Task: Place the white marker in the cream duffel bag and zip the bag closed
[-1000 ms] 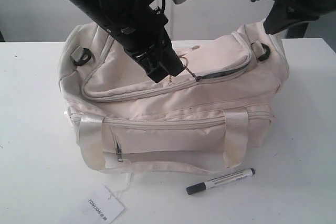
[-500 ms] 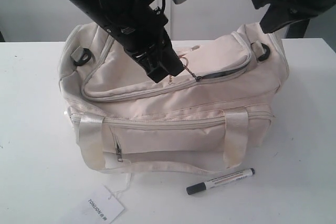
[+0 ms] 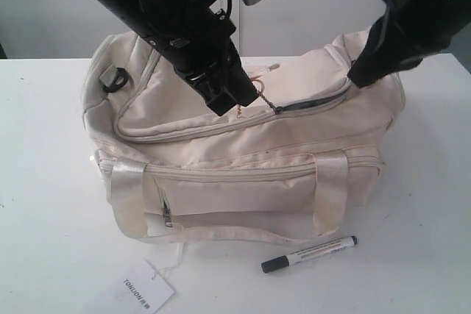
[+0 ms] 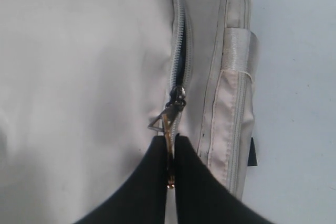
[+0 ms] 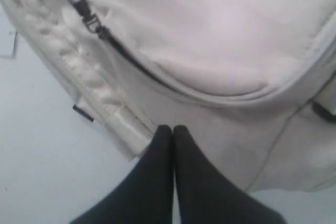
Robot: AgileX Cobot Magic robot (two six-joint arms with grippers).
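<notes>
Cream bag (image 3: pixel 243 145) with gold zip pull (image 4: pixel 168 139) at centre; white, black-capped marker (image 3: pixel 309 253) lower right on white table (image 3: pixel 44 218).

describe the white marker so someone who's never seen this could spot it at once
A big cream duffel bag fills the white table. On the tabletop on the bag's camera side, near its right-hand strap, lies the white marker. It is a slim black-ended stick, unlike the flat paper hang tag further left.

Over the cream duffel bag (image 3: pixel 243 189), the left gripper (image 3: pixel 237 101) and right gripper (image 3: pixel 360 75) block the top; in front of it, open table (image 3: pixel 412 255) surrounds the white marker (image 3: pixel 309 254).
</notes>
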